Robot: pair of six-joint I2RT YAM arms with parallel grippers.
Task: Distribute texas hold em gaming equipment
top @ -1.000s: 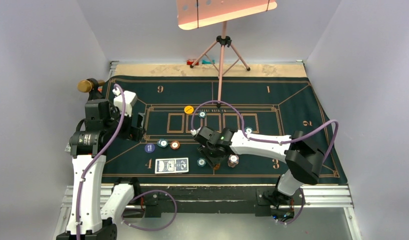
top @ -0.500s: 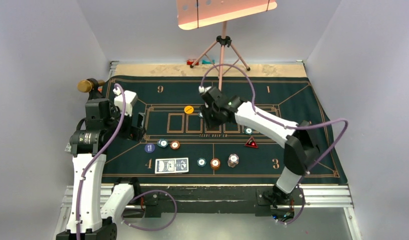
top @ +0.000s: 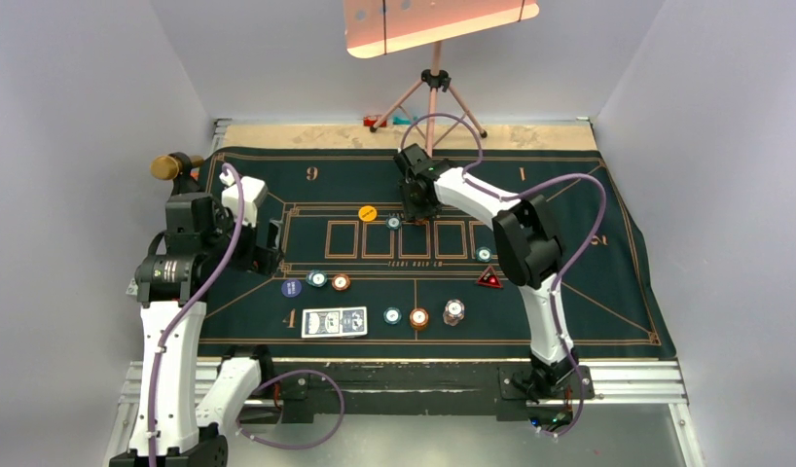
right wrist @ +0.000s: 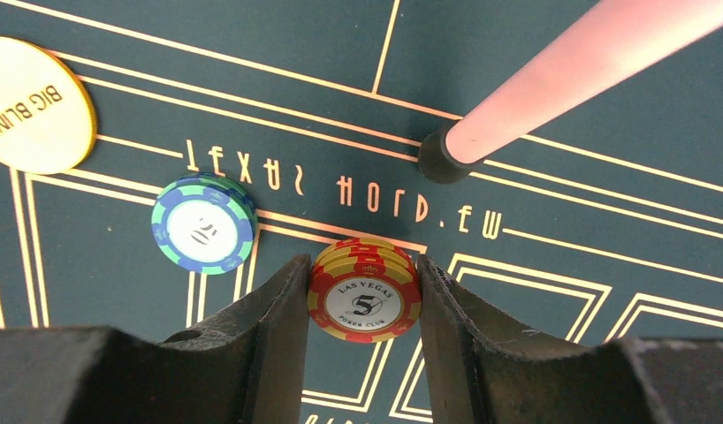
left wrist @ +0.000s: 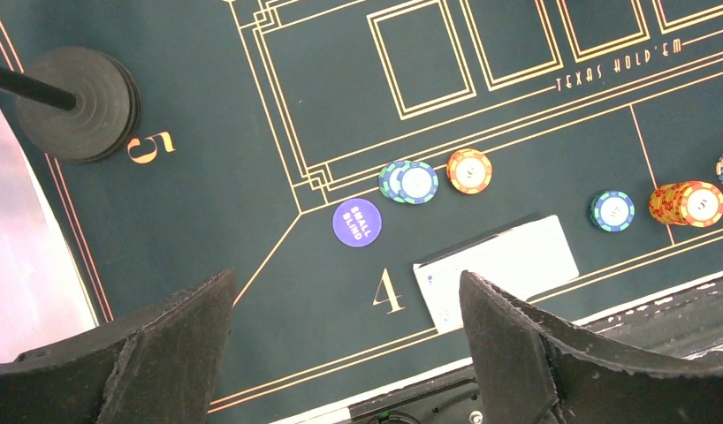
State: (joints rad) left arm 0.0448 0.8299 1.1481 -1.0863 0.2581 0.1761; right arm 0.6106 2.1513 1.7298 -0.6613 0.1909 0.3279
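Ground for everything is the dark green gold-lined felt mat (top: 589,195), across which the right arm (top: 519,238) stretches to the far centre. A pink tripod leg (right wrist: 570,71) plants its black foot (right wrist: 439,161) just beyond the right gripper (right wrist: 362,274), whose half-closed jaws clamp a short stack of orange-and-red round chips (right wrist: 365,299) by its rim. The left gripper (left wrist: 346,283) hangs over the near-left part of the mat, jaws spread wide and empty, well apart from that spot, so the right arm is nearer. A round yellow disc (right wrist: 31,104) lies farther to the robot's left. A small pile of teal-and-white round chips (right wrist: 204,223) lies flat just beside the stack, not touching it. The likely set-down is straight below the jaws, though I cannot tell whether the stack already rests on the felt.
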